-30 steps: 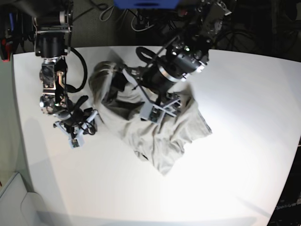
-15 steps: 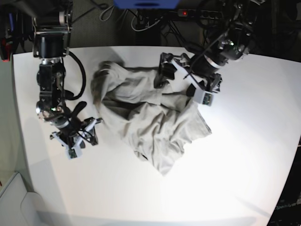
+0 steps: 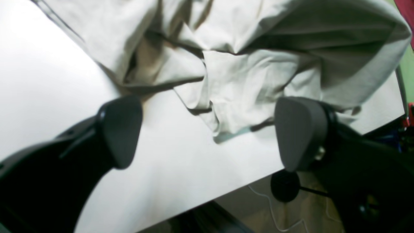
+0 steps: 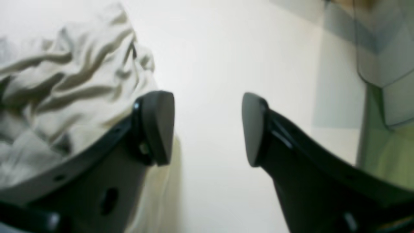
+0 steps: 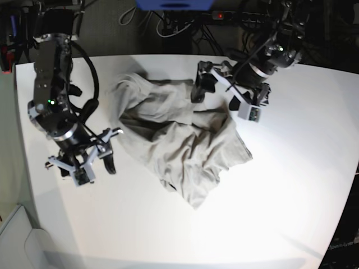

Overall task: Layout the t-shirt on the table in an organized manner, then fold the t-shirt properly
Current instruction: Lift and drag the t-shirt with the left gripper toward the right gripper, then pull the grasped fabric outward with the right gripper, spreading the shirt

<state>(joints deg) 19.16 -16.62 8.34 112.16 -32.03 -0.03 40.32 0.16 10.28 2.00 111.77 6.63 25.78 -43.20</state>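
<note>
The t-shirt [image 5: 185,145] lies crumpled and wrinkled in the middle of the white table [image 5: 280,185]. My left gripper [image 5: 227,89] hovers over the shirt's far right edge, wide open and holding nothing. In the left wrist view, its fingers [image 3: 121,129] stand on either side of a bunched fold of the t-shirt [image 3: 245,81], above the table [image 3: 174,168]. My right gripper [image 5: 84,162] is open over bare table to the left of the shirt. In the right wrist view, only the table [image 4: 220,64] shows between the jaws of the right gripper [image 4: 207,129], with the t-shirt [image 4: 64,87] behind its left finger.
Cables and a power strip [image 5: 224,17] run behind the table's back edge. The table's edge and the floor [image 3: 291,210] show close under the left gripper. A pale bin [image 5: 17,241] stands off the table's front left corner.
The left arm has drawn back from over the shirt's middle to its far right edge, still open. The right gripper has opened wider and risen higher above the table.
</note>
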